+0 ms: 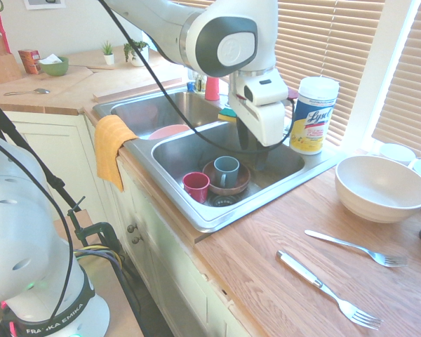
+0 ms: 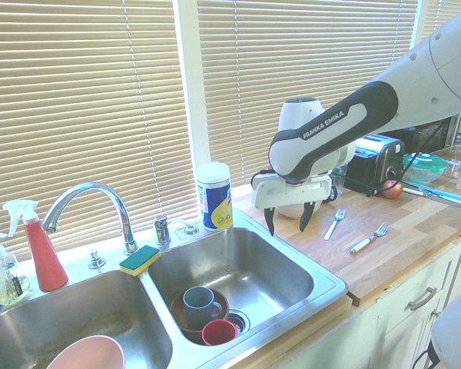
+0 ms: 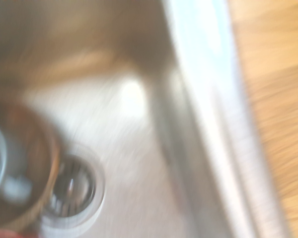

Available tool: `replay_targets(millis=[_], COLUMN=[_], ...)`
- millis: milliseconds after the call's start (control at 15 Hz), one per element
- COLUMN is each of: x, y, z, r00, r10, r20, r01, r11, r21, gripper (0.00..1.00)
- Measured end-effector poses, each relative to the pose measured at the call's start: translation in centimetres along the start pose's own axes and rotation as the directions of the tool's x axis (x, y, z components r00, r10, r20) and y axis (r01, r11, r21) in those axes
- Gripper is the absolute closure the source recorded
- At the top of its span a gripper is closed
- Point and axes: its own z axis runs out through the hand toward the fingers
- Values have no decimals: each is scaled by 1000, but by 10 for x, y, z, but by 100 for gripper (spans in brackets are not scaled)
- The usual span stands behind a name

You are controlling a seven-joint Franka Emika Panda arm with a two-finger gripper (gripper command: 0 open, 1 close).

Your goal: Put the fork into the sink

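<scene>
The fork (image 1: 321,285), with a broad flat handle, lies on the wooden counter near its front edge; in the second exterior view the fork (image 2: 366,241) lies right of the sink. My gripper (image 2: 286,221) hangs open and empty above the right basin's far right corner, well apart from the fork. The sink (image 1: 217,216) is a steel double basin with an arched faucet (image 2: 88,201). Blurred in the wrist view are the sink's wall (image 3: 198,124) and the drain (image 3: 72,191).
A slimmer fork (image 1: 354,247) lies beside the task fork. A cream bowl (image 1: 380,188) and a wipes canister (image 1: 312,116) stand on the counter. In the right basin a grey mug (image 1: 226,170) sits in a brown bowl, beside a red cup (image 1: 196,186). An orange cloth (image 1: 111,147) hangs over the sink's edge.
</scene>
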Motion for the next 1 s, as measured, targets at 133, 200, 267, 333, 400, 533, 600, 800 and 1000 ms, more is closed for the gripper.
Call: replay_targets(millis=[133, 200, 267, 333, 400, 533, 600, 800, 1000], x=[23, 37, 51, 67, 85, 112, 120, 130, 122], y=[7, 12, 17, 25, 36, 58, 70, 107, 127], z=[-4, -6, -9, -11, -12, -10, -4, 25, 51], r00=[992, 981, 966, 948, 925, 868, 833, 744, 723], r10=[125, 191, 251, 309, 371, 486, 540, 658, 683], r20=[-31, -44, -59, -72, -81, -106, -119, -117, -102], r01=[-125, -190, -250, -308, -369, -484, -540, -661, -686], r11=[992, 982, 968, 951, 929, 874, 841, 750, 728], r21=[3, 9, 19, 29, 36, 46, 41, 19, 8], gripper=[0, 0, 0, 0, 0, 0, 0, 0, 0])
